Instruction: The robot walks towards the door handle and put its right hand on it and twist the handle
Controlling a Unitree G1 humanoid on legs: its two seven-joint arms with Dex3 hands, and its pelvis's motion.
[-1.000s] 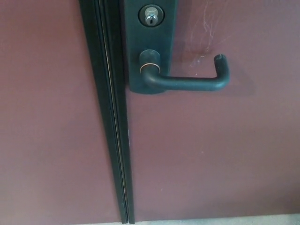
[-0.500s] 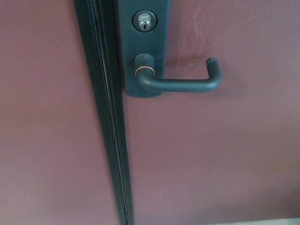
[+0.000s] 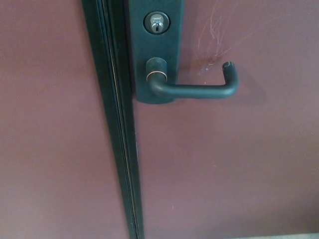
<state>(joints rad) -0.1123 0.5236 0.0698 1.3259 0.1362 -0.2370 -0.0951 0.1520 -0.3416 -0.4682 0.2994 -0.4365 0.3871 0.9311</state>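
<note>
Filling nearly the whole head view is a dark red door [image 3: 224, 164], seen from close up and looking down along it. A black lever door handle [image 3: 194, 90] sits in the upper middle of the picture: its round hub, ringed by a thin copper-coloured band, is fixed to a black backplate [image 3: 155, 50], and the lever runs level to the right before its tip bends back toward the door face. Above the hub, on the same plate, is a round keyhole cylinder [image 3: 156, 23] with a silver centre. Pale scratch marks [image 3: 212, 37] show on the door just above the lever's far end. To the left of the plate a black vertical door edge strip [image 3: 117, 129] runs from the top of the picture to the bottom. A thin sliver of pale floor [image 3: 299, 236] shows at the bottom right corner. Neither robot hand appears, so nothing touches the handle and their fingers cannot be judged.
</note>
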